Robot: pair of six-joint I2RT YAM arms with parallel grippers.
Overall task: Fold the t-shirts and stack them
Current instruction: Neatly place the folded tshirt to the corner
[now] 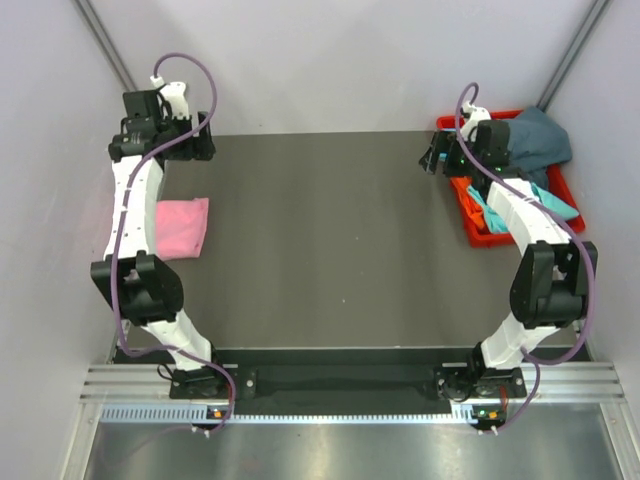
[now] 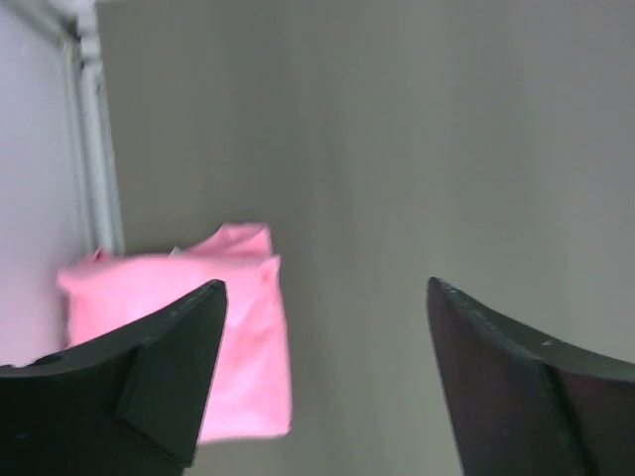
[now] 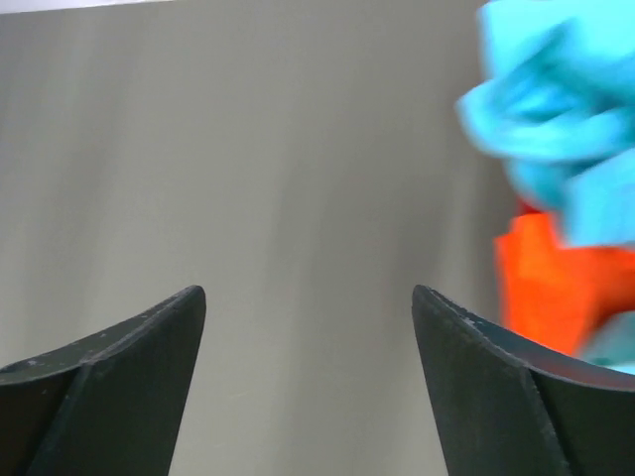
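Starting at the near edge, around 6 o'clock in the overhead view, the left arm point(image 1: 135, 200) rises from 7 o'clock and the right arm point(image 1: 525, 220) from 5 o'clock, both reaching away over the dark table point(image 1: 330, 240).

Farther out, at 9 o'clock, a folded pink t-shirt point(image 1: 182, 227) lies flat on the table at its left edge, partly under the left arm. At about 3 o'clock a red bin point(image 1: 468, 215) stands on the right edge, with a turquoise t-shirt point(image 1: 558, 204) inside and a dark teal-grey t-shirt point(image 1: 540, 140) heaped over its far end.

Farthest out, the left gripper point(image 1: 200, 145) hangs near 11 o'clock, beyond the pink t-shirt point(image 2: 248, 347). Its jaws are spread wide with nothing held between them point(image 2: 325, 288).

The right gripper point(image 1: 432, 160) hangs near 1 o'clock, just left of the bin, also gaping and holding nothing point(image 3: 308, 293). Its camera shows the turquoise t-shirt point(image 3: 556, 119) blurred off to its right above an orange-red patch point(image 3: 546, 288); bin or cloth, I cannot tell.
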